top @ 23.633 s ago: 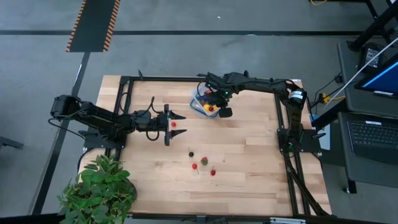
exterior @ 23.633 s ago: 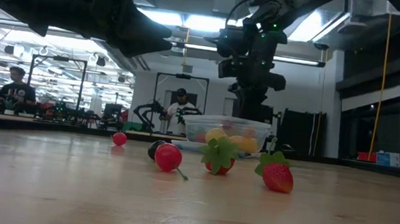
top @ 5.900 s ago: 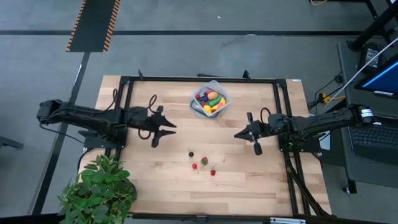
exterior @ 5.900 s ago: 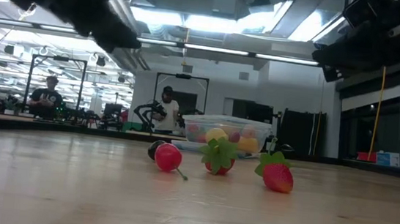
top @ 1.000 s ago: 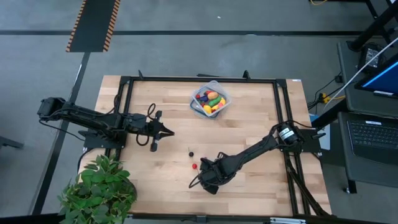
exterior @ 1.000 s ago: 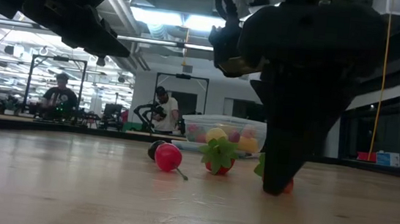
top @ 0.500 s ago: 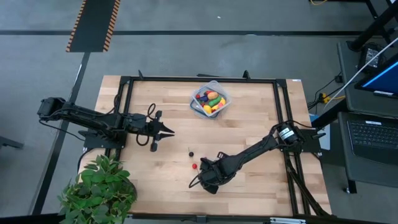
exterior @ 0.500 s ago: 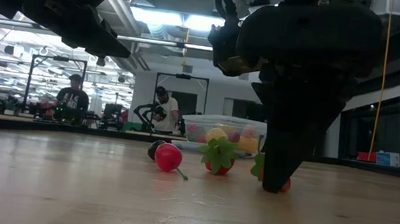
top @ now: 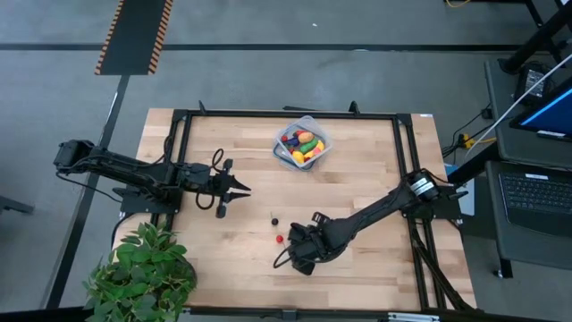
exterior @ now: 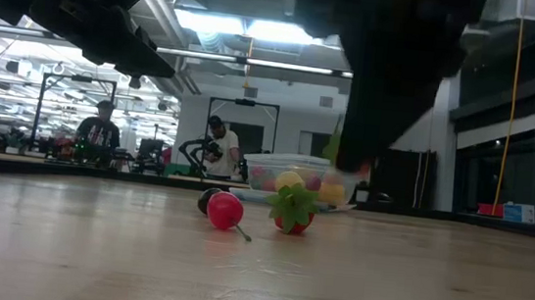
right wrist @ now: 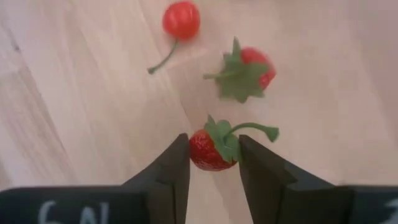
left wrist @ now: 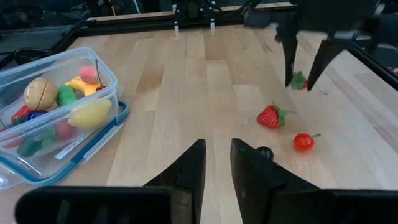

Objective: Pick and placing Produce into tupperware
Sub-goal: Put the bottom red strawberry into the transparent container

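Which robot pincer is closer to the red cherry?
Right. The right pincer is just beside the cherry, gripping a strawberry; the left pincer waits farther off.

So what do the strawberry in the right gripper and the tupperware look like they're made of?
The strawberry, between the right gripper fingers: likely molded plastic, glossy red with a stiff green leaf cap. The tupperware: clear, faintly bluish plastic; the produce shows through its wall.

Wooden table (top: 357,179) carries tupperware (top: 302,141), berries (top: 281,239), perhaps plant (top: 143,273).
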You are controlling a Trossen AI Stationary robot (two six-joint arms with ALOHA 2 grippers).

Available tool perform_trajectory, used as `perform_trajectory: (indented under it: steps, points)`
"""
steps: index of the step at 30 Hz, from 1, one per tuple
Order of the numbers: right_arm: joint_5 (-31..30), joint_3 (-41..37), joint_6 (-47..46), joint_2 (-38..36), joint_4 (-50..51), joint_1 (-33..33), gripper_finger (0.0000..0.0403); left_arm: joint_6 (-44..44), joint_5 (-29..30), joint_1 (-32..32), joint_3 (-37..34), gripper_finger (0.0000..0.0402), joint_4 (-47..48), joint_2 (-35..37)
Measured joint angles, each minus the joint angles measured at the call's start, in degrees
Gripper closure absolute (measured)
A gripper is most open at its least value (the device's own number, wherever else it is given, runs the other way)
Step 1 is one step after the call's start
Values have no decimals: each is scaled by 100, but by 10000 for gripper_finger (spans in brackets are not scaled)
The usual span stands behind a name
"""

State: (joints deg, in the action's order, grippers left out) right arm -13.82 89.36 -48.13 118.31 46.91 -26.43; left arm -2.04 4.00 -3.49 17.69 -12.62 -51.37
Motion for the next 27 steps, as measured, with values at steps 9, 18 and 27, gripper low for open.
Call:
perform_trajectory:
  steps: [9,18,27]
  points:
    - [-1218,7,-88,-534,613,-215,288,4,1,-1,0,330,18,0]
    - [-2967,-137,-1598,-782,1300,-987,288,-2,0,0,0,349,19,-1]
    - [-3026,-656,-1811,-981,881,-1090,288,0,1,-2,0,367,4,-1]
